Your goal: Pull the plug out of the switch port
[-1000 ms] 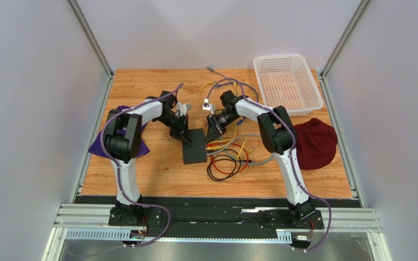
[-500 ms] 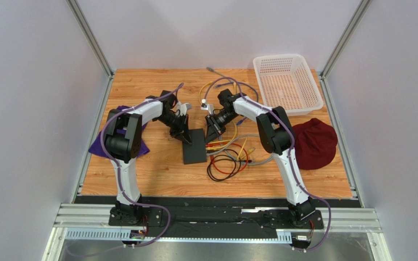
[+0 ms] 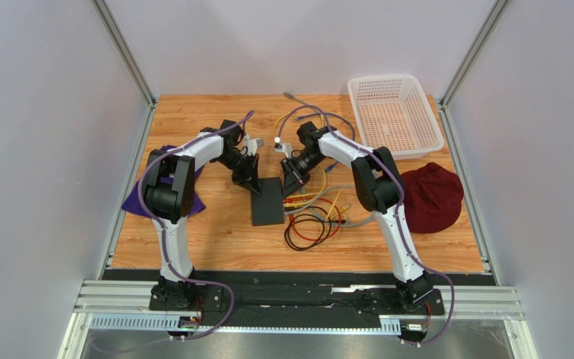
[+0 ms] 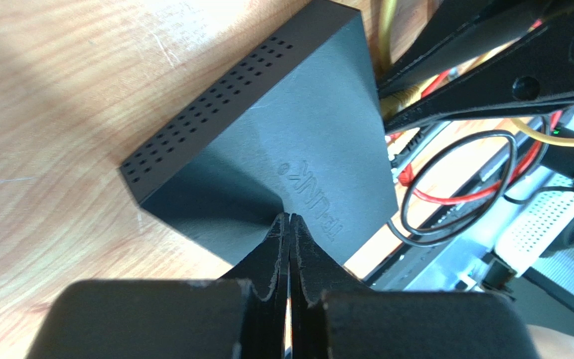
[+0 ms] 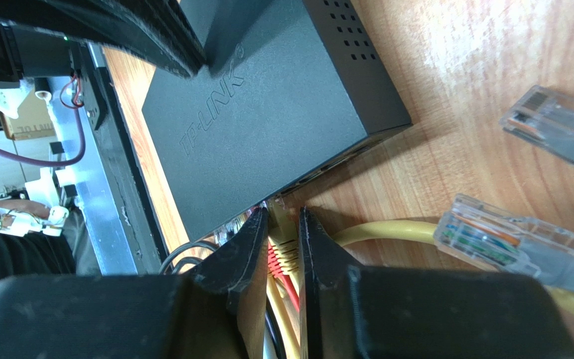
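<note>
The black switch point(image 3: 267, 202) lies flat on the wooden table, with its socket edge facing the cable tangle. My left gripper point(image 4: 290, 218) is shut, and its closed tips rest on the switch's top point(image 4: 290, 134) near the embossed logo. My right gripper point(image 5: 282, 213) sits at the socket edge of the switch point(image 5: 267, 112). Its two fingers are closed on the yellow plug point(image 5: 285, 250), which still sits in a port. A red plug point(image 5: 273, 265) lies right beside it. From above, both grippers point(image 3: 253, 185) point(image 3: 291, 187) flank the switch's far end.
A tangle of yellow, red, black and grey cables point(image 3: 312, 224) lies right of the switch. Two loose clear connectors point(image 5: 503, 235) point(image 5: 559, 127) lie on the wood near my right fingers. A white basket point(image 3: 395, 112) stands at the back right, with a maroon cap point(image 3: 432, 196) on the right and a purple cloth point(image 3: 136, 196) on the left.
My right gripper's fingers have drawn in around the yellow plug. The left gripper stays shut on the switch's top.
</note>
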`<state>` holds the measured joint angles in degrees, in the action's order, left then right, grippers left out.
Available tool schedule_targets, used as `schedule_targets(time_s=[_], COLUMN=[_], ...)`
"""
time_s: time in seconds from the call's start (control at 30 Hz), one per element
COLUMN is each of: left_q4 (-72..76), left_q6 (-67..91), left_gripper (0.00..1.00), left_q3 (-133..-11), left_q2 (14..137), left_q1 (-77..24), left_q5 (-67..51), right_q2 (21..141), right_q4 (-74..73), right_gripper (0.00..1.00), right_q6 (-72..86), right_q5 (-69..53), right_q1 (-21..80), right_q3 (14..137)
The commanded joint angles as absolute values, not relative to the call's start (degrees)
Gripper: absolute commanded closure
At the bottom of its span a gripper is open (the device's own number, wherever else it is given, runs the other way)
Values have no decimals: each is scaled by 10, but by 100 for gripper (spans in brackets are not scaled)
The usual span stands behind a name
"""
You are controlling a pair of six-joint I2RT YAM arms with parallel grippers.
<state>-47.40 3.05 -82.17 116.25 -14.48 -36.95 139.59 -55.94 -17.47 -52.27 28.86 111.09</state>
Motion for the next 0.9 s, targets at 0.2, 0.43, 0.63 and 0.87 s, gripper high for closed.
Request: schedule_targets(time_s=[0.2, 0.43, 0.63, 0.87], left_q4=[-496, -510, -518, -519], left_q6=[-33, -40, -38, -27], left_gripper=[100, 100, 100, 100], left_q3=[-869, -894, -890, -930], left_q2=[1186, 1191, 1197, 1202], left_q1=[-142, -142, -142, -142], left_q5=[-327, -315, -309, -315], right_q2=[1426, 1396, 1353, 1330], right_q4=[-644, -676, -664, -638], right_gripper=[100, 100, 100, 100], right_q6=[-253, -275, -293, -275], right_q5=[-359, -287, -260, -279], right_q1=[287, 280, 277, 277], right_q3=[1155, 1175, 1146, 1113])
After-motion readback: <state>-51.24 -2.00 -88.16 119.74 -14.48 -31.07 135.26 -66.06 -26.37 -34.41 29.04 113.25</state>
